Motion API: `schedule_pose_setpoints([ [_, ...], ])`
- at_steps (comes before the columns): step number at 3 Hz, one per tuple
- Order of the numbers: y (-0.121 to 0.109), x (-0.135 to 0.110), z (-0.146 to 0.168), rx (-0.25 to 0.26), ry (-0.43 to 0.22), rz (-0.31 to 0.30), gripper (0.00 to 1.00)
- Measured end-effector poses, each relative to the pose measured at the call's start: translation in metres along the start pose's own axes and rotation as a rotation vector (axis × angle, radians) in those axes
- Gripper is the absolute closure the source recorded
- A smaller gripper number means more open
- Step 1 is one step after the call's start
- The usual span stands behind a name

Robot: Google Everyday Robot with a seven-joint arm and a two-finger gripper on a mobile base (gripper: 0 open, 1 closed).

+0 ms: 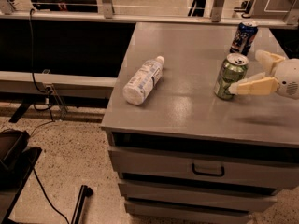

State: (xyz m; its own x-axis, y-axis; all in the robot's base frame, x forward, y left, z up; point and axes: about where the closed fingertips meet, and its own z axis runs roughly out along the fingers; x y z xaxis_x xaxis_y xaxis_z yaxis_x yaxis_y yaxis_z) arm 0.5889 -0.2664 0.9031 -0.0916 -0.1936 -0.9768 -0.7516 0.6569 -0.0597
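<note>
A green soda can (229, 76) stands upright on the right part of the grey cabinet top (187, 106). My gripper (245, 73) reaches in from the right edge at can height and is open. Its near cream finger (250, 86) is in front of the can's lower right side, while the far finger (268, 58) sits behind and to the right of the can. A blue soda can (243, 38) stands upright farther back. Left of centre, a clear plastic bottle (142, 80) with a white cap lies on its side.
The cabinet has drawers (201, 167) in its front, the top one with a dark handle. A railing (154, 3) runs behind it. Cables (35, 78) and dark equipment (14, 167) sit on the speckled floor at left.
</note>
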Motion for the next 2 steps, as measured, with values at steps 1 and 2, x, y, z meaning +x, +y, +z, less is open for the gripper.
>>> schedule_pose_setpoints([
  [1,0.0054,0.001,0.0082,-0.024,-0.021,0.006,0.0],
  [2,0.0124,0.002,0.0165,-0.051,-0.042,0.004,0.0],
])
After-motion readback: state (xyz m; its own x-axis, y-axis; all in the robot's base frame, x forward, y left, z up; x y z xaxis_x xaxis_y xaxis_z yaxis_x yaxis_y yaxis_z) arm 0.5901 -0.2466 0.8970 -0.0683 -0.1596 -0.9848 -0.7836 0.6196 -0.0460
